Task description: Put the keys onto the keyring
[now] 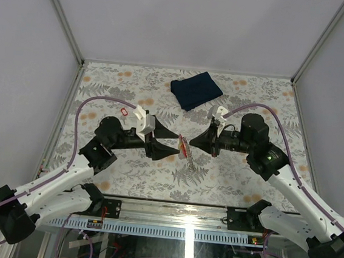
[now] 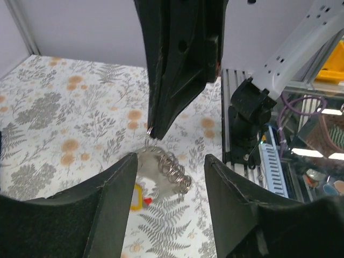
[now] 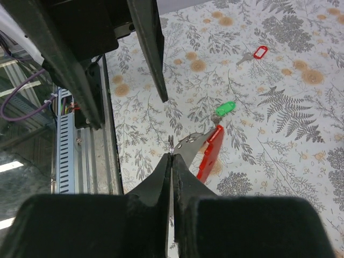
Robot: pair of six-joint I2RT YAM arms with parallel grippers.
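Black fingers of the right gripper [image 3: 171, 161] are clenched on the metal coil of the keyring [image 3: 185, 144], holding it up off the table [image 1: 124, 179]. Its red tag [image 3: 209, 153] hangs down just beside the pinch. The left gripper [image 2: 170, 160] faces it from the other side, released, with its two fingers spread to either side of the coil and nothing between them but air.

The green-headed key [image 3: 224, 109] shows just past the top of the red tag, its blade pointing toward the ring. The yellow-headed key [image 2: 138, 196] peeks out beside the left gripper's finger, touching a bit of red. I cannot tell whether either key is threaded onto the ring or only lies near it, so the task looks mid-way at best. Farther out on the table lie a small red-framed key [image 3: 259, 52] and a folded dark blue cloth [image 1: 195, 90].
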